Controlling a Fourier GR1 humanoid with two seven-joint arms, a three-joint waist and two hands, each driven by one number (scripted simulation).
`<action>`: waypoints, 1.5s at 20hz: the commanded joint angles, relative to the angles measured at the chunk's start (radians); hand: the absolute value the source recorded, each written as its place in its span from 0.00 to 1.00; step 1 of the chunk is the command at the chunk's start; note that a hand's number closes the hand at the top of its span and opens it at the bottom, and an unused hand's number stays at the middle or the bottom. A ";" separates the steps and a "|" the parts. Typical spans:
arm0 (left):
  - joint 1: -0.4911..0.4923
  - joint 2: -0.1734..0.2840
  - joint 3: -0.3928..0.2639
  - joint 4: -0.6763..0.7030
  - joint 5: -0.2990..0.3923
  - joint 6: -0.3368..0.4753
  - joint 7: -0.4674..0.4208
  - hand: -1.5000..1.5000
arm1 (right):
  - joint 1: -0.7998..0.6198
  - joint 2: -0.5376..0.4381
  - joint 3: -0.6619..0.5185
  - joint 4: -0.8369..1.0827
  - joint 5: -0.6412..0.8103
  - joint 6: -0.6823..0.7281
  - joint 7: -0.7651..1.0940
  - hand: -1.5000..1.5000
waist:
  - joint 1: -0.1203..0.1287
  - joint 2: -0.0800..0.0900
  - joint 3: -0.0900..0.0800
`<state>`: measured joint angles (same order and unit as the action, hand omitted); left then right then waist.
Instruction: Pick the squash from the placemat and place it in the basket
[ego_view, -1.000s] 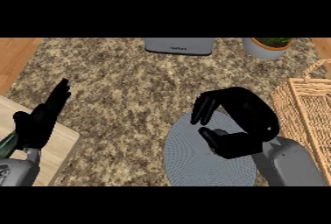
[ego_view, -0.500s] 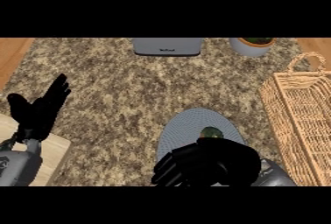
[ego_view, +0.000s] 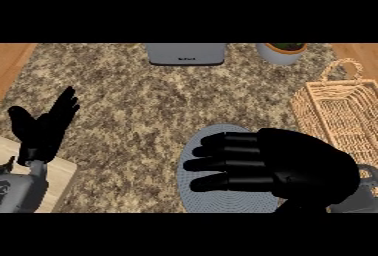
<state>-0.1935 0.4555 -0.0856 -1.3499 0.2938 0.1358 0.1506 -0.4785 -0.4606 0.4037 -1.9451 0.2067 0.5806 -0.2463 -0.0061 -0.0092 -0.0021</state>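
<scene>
The right robot hand (ego_view: 295, 167) lies over the round grey placemat (ego_view: 193, 187), fingers extended and apart, pointing toward the view's left. The squash is not visible — presumably hidden beneath this hand; contact cannot be confirmed. The left robot hand (ego_view: 46, 127) rests open at the left edge, fingers up. The wicker basket (ego_view: 336, 112) stands just right of the placemat on the speckled surface (ego_view: 140, 110).

Step in hand: grasp. Curl the fingers fully around the squash before lifting — then raise it above the basket rim.
</scene>
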 joint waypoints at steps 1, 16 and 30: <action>-0.010 0.013 0.013 -0.018 0.002 0.000 0.016 0.50 | -0.112 -0.076 -0.085 -0.034 0.108 -0.003 0.167 0.00 | -0.002 -0.002 0.000; -0.063 -0.030 0.023 0.023 -0.036 -0.016 0.040 0.50 | -0.394 -0.277 -0.256 0.314 -0.164 0.542 0.096 0.00 | 0.008 0.012 0.002; -0.004 -0.022 0.061 -0.015 -0.047 -0.060 0.011 0.50 | -0.094 -0.242 -0.142 0.420 0.097 0.218 -0.314 0.00 | 0.027 0.015 0.004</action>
<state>-0.2273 0.4262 -0.0329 -1.3489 0.2531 0.0886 0.1745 -0.6303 -0.7287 0.2070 -1.5753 0.2080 0.8084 -0.3713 0.0134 0.0071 0.0016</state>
